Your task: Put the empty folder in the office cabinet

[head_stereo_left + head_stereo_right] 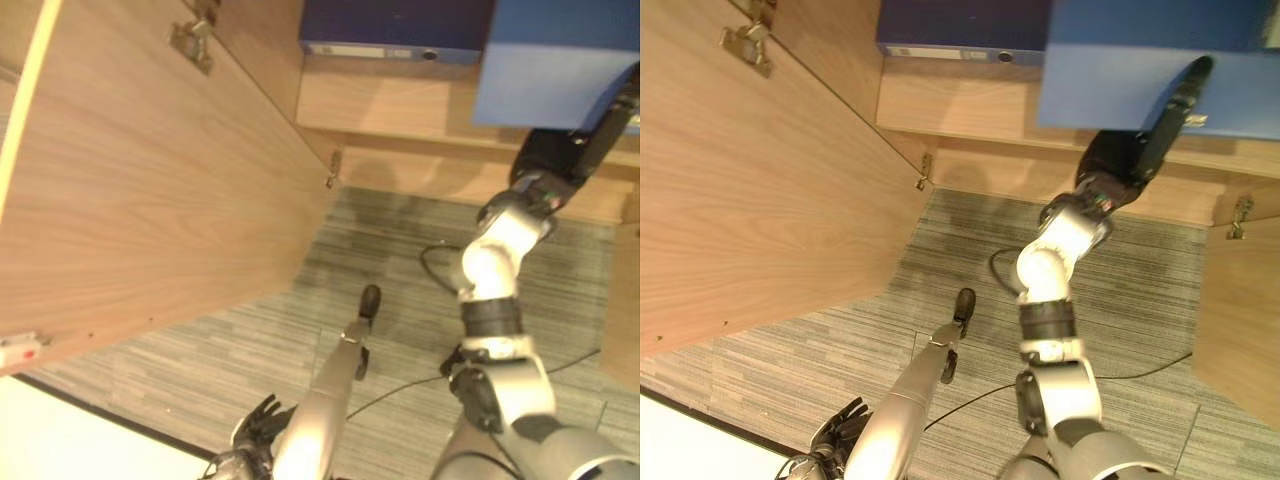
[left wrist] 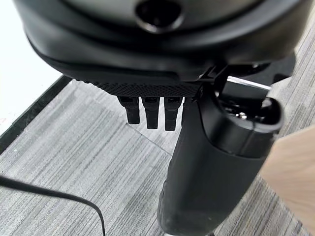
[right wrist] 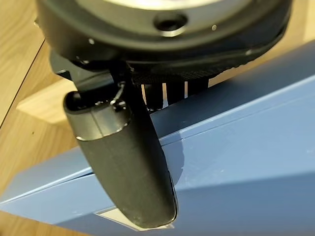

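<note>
Down low near the grey striped carpet (image 1: 1120, 300), left hand (image 1: 262, 420) hanging loose, fingers relaxed, holding nothing. Further up, right hand (image 1: 1167, 118) clamped on the light blue folder (image 1: 1120, 75), thumb flat across its smooth face, fingers tucked behind and hard to make out. Folder cut off at the frame edge, sitting at the wooden cabinet shelf (image 1: 970, 110) beside a dark blue binder (image 1: 960, 30). Open woodgrain door (image 1: 750, 200) off to the side.
</note>
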Available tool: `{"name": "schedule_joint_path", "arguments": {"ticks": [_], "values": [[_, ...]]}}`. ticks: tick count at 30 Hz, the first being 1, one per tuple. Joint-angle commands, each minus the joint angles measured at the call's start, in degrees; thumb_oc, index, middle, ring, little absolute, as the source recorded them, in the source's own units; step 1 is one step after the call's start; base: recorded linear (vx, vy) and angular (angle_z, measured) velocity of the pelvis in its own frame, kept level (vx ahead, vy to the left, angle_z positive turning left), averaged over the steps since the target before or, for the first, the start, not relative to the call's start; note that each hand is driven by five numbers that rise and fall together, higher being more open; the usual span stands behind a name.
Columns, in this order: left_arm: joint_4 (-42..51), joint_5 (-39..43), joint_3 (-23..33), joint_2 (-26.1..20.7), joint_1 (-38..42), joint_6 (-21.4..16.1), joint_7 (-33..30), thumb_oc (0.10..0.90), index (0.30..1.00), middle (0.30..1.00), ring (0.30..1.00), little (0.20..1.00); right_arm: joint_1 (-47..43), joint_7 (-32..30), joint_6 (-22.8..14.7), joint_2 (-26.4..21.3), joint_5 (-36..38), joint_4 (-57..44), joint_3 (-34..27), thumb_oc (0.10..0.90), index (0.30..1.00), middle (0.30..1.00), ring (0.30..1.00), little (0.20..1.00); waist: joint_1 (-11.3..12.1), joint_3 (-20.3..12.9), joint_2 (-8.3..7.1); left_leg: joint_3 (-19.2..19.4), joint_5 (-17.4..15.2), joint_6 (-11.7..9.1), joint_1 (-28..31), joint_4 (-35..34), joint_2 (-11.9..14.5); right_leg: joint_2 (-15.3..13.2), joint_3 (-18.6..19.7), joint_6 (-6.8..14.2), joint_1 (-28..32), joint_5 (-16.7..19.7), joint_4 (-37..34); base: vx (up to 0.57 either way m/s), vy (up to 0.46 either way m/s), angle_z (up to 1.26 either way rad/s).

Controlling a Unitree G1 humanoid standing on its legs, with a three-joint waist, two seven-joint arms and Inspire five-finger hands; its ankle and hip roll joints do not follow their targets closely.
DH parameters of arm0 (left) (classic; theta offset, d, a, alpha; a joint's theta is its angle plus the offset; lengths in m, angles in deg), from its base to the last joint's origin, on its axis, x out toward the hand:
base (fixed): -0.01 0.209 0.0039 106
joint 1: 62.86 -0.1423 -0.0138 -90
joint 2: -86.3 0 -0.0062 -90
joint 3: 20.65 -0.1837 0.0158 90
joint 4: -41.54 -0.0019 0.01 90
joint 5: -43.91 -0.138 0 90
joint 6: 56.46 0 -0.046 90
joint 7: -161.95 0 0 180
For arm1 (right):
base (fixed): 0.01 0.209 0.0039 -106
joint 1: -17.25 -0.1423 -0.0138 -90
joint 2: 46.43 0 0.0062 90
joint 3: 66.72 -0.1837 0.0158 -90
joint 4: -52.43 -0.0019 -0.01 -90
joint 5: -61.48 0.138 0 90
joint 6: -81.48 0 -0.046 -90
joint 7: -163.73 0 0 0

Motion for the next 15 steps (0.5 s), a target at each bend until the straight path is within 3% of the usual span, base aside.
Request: {"name": "schedule_joint_path", "arguments": {"ticks": [1, 7, 10, 15], "values": [[-4.3, -3.0, -2.3, -3.4, -4.5, 0.6, -0.8, 0.8, 0.9, 0.9, 0.9, 0.9, -3.8, 1.1, -0.6, -7.4, -5.7, -4.0, 1.9, 0.4, 0.3, 0.3, 0.3, 0.3, 0.8, -4.4, 2.17, -0.8, -11.4, 2.7, 1.8, 2.3, -4.2, 2.9, 0.6, 1.7, -0.6, 2.1, -2.0, 0.04, 0.005, 0.04], [-7.5, -4.9, -0.7, -4.4, -4.6, 0.8, -0.4, 0.8, 0.9, 0.9, 0.9, 0.9, -6.9, 0.0, 0.8, -12.8, -4.2, 3.3, 1.5, 0.4, 0.3, 0.3, 0.3, 0.3, 1.7, -6.9, 2.42, -0.9, -11.8, 2.9, 1.8, 2.3, -4.9, 2.0, 0.7, 2.1, -0.7, 1.7, -1.2, 0.04, 0.012, 0.03], [-9.6, -5.0, 0.6, -5.1, -4.7, 0.7, -0.3, 0.8, 0.9, 0.9, 0.9, 0.9, -10.6, -1.7, 3.8, -18.2, -5.5, 8.8, 4.0, 0.4, 0.3, 0.3, 0.3, 0.3, 2.3, -8.0, 2.32, -0.5, -12.1, 3.0, 1.4, 3.0, -5.3, 1.4, 1.1, 2.3, -1.2, 1.5, -0.1, 0.02, 0.022, 0.05], [-11.4, -5.1, 1.4, -5.6, -4.5, 0.5, -0.1, 0.8, 0.9, 0.9, 0.9, 0.9, -15.2, -1.9, 7.8, -23.2, -5.6, 14.4, 8.2, 0.4, 0.3, 0.3, 0.3, 0.3, 2.8, -8.9, 2.05, 0.0, -12.5, 3.1, -0.3, 4.6, -5.5, 0.4, 1.4, 2.5, -3.0, 0.9, 2.2, 0.01, 0.005, 0.02]]}}
